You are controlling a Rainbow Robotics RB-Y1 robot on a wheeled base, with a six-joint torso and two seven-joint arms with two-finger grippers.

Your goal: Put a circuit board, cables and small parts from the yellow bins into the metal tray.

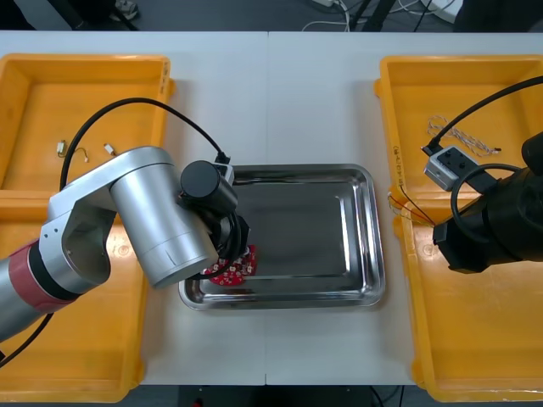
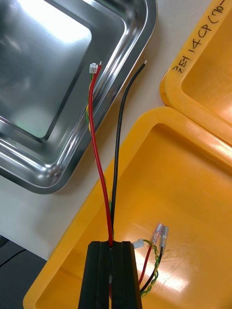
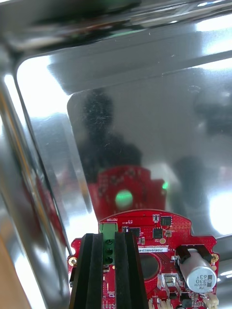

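1. Left gripper (image 3: 108,237) — fingers pinch the circuit board (image 3: 164,241) by its green connector, low in the metal tray (image 1: 377,254), lower left of centre, so you can release it flat.
2. Right gripper (image 2: 112,245) — fingers clamp the red cable (image 2: 99,159) and black cable (image 2: 118,145) above the lower-right yellow bin (image 2: 183,159), ends pointing trayward.

Left arm (image 1: 136,216) comes in from my left with the elbow bent and the wrist pitched steeply down. The left gripper (image 3: 108,237) has its fingers (image 3: 92,265) pinched close together on the edge of the circuit board (image 3: 154,236). Right arm (image 1: 488,229) is out at the right side with its forearm angled inward. The right gripper (image 2: 112,245) has its fingers (image 2: 99,275) almost touching, clamped on two cables (image 2: 99,159) that run out straight ahead of the tips.
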